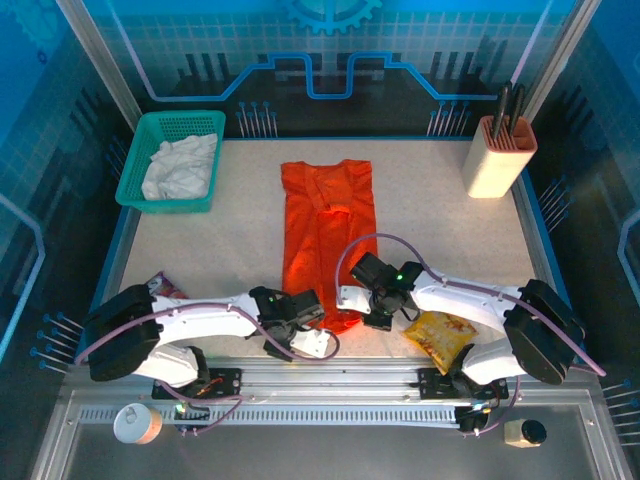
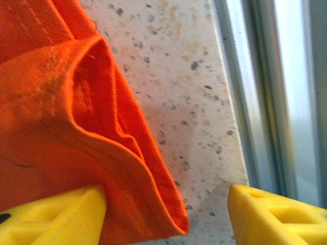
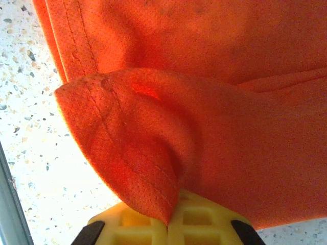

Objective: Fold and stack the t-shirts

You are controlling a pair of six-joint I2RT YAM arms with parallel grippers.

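Work on the orange t-shirt (image 1: pixel 328 235), spread as a long narrow strip mid-bench (image 1: pixel 450 250), one short end near, the other far. Leave the white t-shirt (image 1: pixel 180 165), bunched in the green basket (image 1: pixel 165 204) far left of the orange t-shirt, for afterwards. Treat the step, probably, as raising the near hem for a fold toward the far end. Note the right pincer (image 3: pixel 168 224) clamped shut on the hem's right corner, cloth nipped between its pads. Note the left pincer (image 2: pixel 166 214) standing well open at the hem's left corner, gripping nothing, the folded edge lying in the gap between the yellow pads (image 2: pixel 56 217). Push deeper over that corner, then close on every layer. Lift both corners level and together, avoiding the snack packet (image 1: pixel 440 335) just right of the hem.
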